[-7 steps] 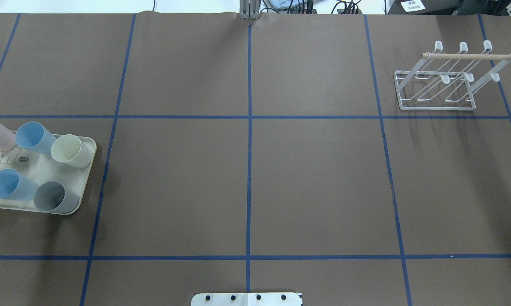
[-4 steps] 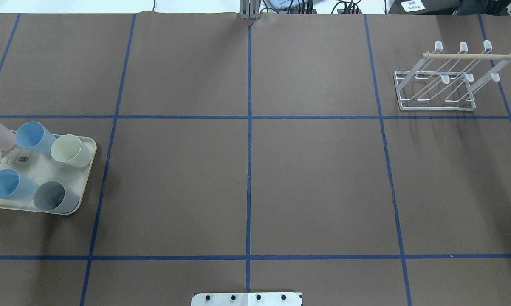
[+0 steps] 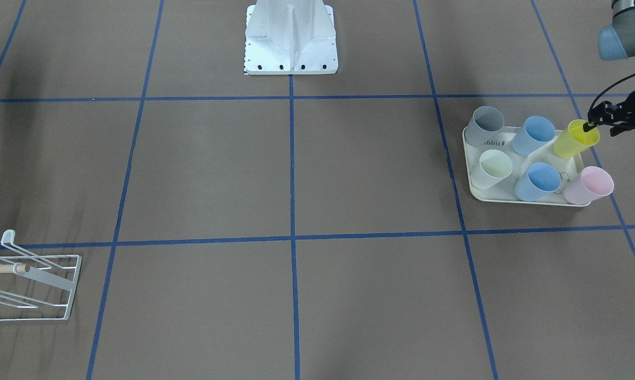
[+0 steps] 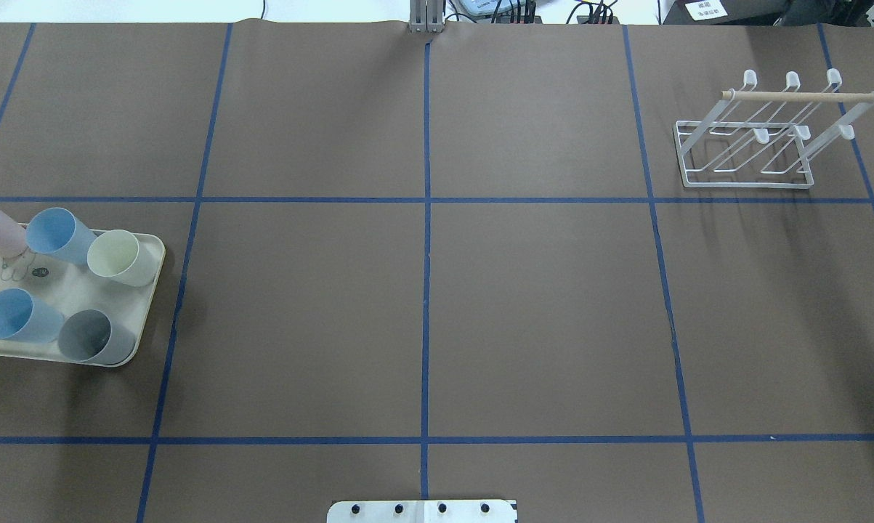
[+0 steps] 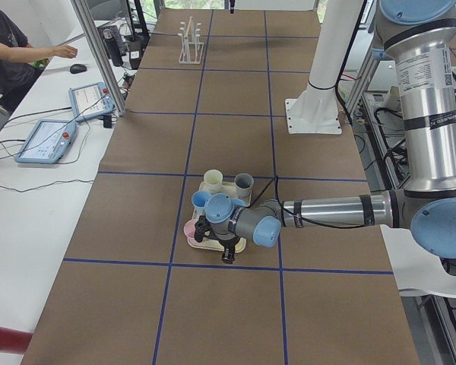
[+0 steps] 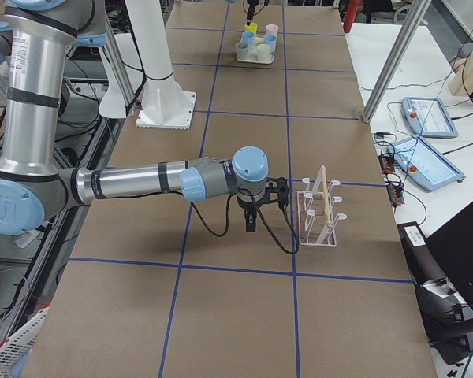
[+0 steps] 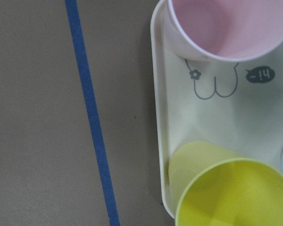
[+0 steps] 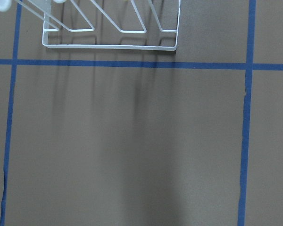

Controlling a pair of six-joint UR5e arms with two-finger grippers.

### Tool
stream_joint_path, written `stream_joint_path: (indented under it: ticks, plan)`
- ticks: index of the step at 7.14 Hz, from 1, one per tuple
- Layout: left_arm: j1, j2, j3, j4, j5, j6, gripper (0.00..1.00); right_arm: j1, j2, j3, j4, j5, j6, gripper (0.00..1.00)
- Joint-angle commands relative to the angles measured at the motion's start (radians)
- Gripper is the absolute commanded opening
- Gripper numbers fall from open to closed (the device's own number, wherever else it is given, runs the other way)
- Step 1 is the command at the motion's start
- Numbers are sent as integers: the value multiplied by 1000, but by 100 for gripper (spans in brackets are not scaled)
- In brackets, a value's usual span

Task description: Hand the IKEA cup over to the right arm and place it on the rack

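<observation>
The left gripper hangs just over the rim of the mouth-up yellow cup at the tray edge, the right gripper hangs far off beside the rack, and whether either is open or shut cannot be told.

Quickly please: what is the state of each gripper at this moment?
Left gripper: at the yellow cup's rim; open or shut cannot be told.
Right gripper: beside the rack; open or shut cannot be told.
</observation>
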Motion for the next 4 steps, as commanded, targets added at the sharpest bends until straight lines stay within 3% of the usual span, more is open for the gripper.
stream_joint_path:
  ticks: [1, 4]
  plan:
    - [1, -13, 2, 0, -8, -5, 0, 0, -1, 0, -1, -2, 0, 99]
    - [-2, -24, -9, 3, -12, 4, 0, 0, -1, 0, 1, -4, 0, 99]
